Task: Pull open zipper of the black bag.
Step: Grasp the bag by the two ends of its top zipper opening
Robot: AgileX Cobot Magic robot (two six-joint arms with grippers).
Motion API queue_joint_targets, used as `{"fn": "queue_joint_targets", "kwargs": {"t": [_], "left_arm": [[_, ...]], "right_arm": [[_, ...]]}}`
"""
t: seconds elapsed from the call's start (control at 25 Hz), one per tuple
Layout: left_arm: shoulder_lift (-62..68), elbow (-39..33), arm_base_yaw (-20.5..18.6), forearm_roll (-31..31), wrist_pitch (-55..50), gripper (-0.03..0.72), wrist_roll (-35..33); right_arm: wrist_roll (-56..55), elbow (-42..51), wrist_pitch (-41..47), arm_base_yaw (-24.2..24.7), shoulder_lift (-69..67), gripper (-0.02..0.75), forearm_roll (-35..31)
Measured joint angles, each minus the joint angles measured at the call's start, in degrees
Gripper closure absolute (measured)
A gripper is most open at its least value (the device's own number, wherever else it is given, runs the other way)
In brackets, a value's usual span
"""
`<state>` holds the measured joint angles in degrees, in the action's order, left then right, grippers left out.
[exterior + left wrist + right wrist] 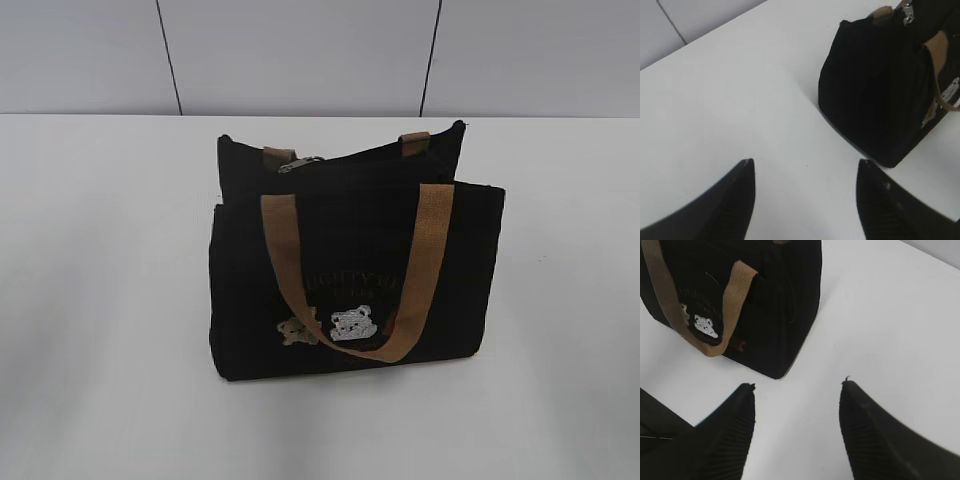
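standing upright near the middle of the white table (pixel 100 300), exterior view: the black bag (pixel 350 290), front face toward the camera. tan front handle (pixel 352 275) hangs down over the embroidered bears (pixel 335 325). the zipper (pixel 375 155) runs along the top edge; its silver-grey pull tab (pixel 300 164) sits at the left end, beside a tan strap end. neither gripper is in this view.

left wrist view: left gripper (pixel 805 167) low over bare table, both dark fingers (pixel 735 200) spread apart with nothing between them. bag (pixel 875 90) lies ahead and to the right, well apart from the fingertips. pull tab (pixel 908 12) visible at the bag's top corner, upper right of frame.

right wrist view: right gripper (pixel 797 387) also over bare table, ribbed fingers (pixel 865 435) spread, holding nothing. bag (pixel 770 305) ahead and to the left, its lower corner near the left fingertip, not touching. handle loop (pixel 727 305) and white bear (pixel 706 326) show on the front face. zipper not visible here.
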<state>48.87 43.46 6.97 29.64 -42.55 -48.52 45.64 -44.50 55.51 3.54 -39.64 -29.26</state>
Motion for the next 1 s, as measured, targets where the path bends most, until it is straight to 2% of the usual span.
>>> {"fn": "queue_joint_targets", "kwargs": {"t": [0.2,0.4,0.76,0.88,1.0], "left_arm": [[10.74,4.41,0.0,11.64,-0.29,0.212,-17.59],[22.42,7.25,0.0,21.69,-1.74,0.212,-33.53],[36.23,13.72,0.0,32.45,-2.0,0.213,-53.38],[39.46,15.16,0.0,34.46,-3.08,0.239,-58.73],[43.14,17.58,0.0,34.69,-5.97,0.278,-60.77]], "right_arm": [[6.35,-7.4,0.15,0.0,-10.88,0.323,-2.17],[13.64,-15.73,1.45,0.0,-19.64,0.323,-8.06],[31.12,-24.39,2.81,-0.44,-32.81,0.324,-21.78],[39.59,-24.5,2.55,-3.02,-35.98,0.324,-26.24],[43.26,-24.5,1.62,-6.91,-39.23,0.324,-29.04]]}}
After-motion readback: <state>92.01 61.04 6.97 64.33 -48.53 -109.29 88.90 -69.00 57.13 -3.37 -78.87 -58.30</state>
